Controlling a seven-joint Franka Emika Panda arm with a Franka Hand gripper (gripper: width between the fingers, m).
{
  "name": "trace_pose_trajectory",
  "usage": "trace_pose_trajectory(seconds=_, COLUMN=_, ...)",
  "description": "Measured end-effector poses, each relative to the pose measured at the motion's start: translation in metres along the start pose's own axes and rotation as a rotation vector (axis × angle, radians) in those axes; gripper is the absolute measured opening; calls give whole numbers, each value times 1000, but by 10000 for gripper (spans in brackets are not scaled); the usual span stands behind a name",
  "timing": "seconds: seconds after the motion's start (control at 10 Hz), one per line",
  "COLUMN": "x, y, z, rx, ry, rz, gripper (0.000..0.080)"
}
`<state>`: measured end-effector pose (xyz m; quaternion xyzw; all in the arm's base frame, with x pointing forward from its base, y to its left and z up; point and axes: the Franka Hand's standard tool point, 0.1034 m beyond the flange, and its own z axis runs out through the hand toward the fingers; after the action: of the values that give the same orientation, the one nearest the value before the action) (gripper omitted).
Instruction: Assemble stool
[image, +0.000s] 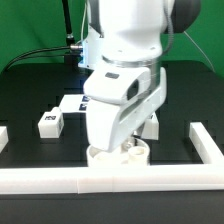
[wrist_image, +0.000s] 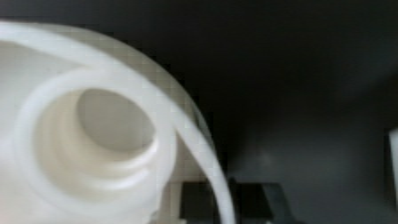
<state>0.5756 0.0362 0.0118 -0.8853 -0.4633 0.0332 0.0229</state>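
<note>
Hand (wrist_image: 226, 205) looks narrow, pinching the thin rim of the round flat white plastic stool seat (image: 100, 157), which sits near and middle, just beside the long white rail (image: 45, 180). The seat is likely stiff, light and slippery, so hold its rim.

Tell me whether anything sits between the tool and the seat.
Nothing visible does. The tool is down right over the seat, near the rail, and the wrist view shows a socket close up. The two legs in view lie apart, one toward the exterior view's left, one partly hidden behind the hand.
</note>
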Motion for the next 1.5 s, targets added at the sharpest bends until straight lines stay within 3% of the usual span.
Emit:
trace_pose_trajectory(seconds=0.4, x=27, y=-16, z=-2, rx=38, ry=-38, rz=60, gripper=29)
trace_pose_trajectory(seconds=1.0, x=71, y=-45, z=-9, rx=74, ry=-79, rz=98, gripper=29)
trace_pose_trajectory(seconds=1.4, x=68, y=-39, z=-15, rx=71, ry=-83, rz=128, gripper=29)
trace_pose_trajectory(seconds=1.5, x=67, y=-37, z=-16, rx=70, ry=-83, rz=135, gripper=214)
